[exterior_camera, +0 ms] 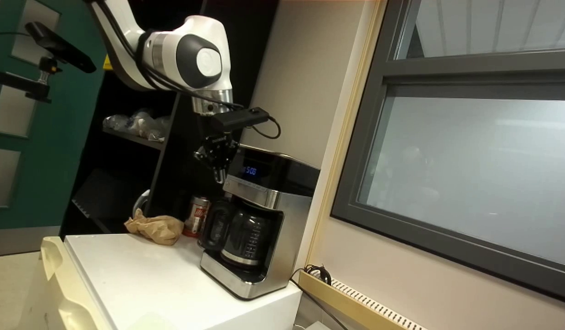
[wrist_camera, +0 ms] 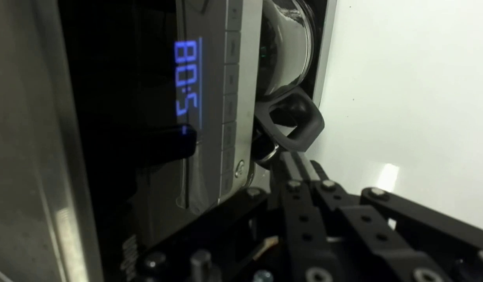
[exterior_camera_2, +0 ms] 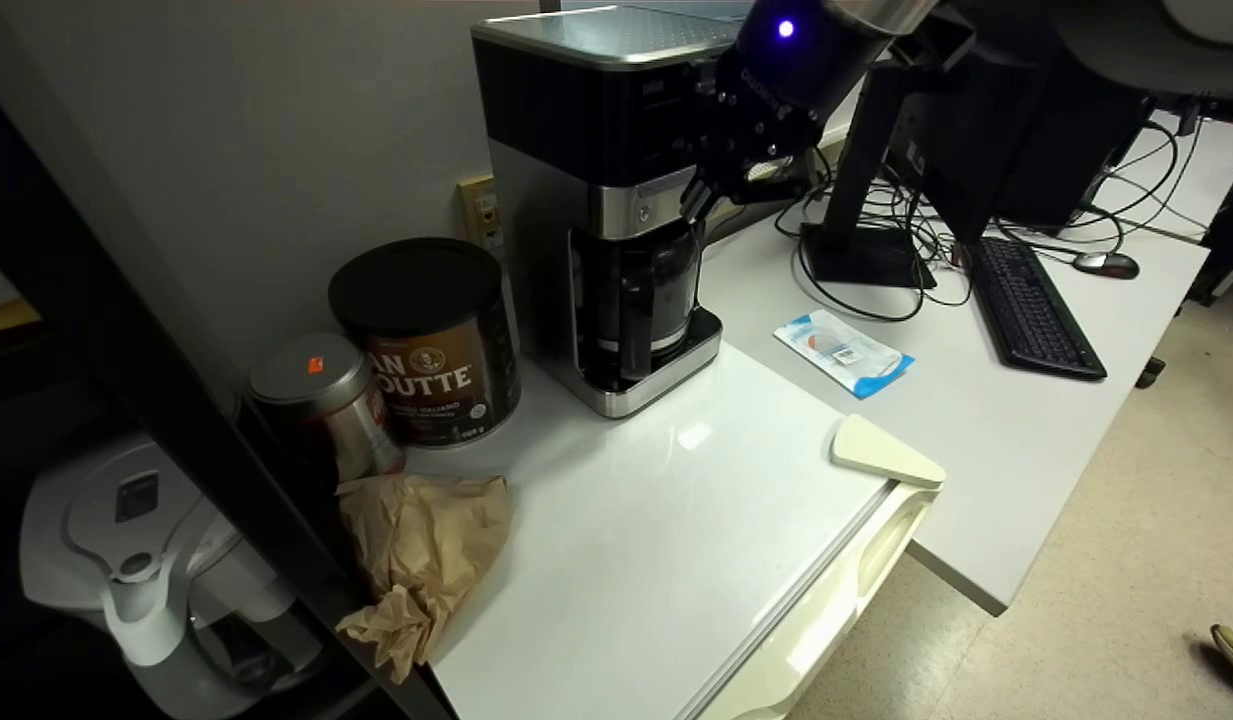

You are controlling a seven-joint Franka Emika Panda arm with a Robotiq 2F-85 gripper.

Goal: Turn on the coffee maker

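The drip coffee maker (exterior_camera: 295,233) stands on the white cabinet top (exterior_camera: 131,275), its button strip (wrist_camera: 230,105) facing out, presumably for easy reach. The Robotiq gripper (wrist_camera: 299,166) has its fingertips (wrist_camera: 291,166) together (perhaps as a makeshift poking finger) near the round button (wrist_camera: 240,168), likely to press it; whether they touch is unclear

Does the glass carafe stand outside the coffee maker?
No, in an exterior view the carafe sits inside the coffee maker, below its steel band.

coffee maker (exterior_camera: 291,220) on cabinet (exterior_camera: 149,279) | carafe (exterior_camera: 248,233) inside | can (exterior_camera: 198,214) beside paper bag (exterior_camera: 157,228)
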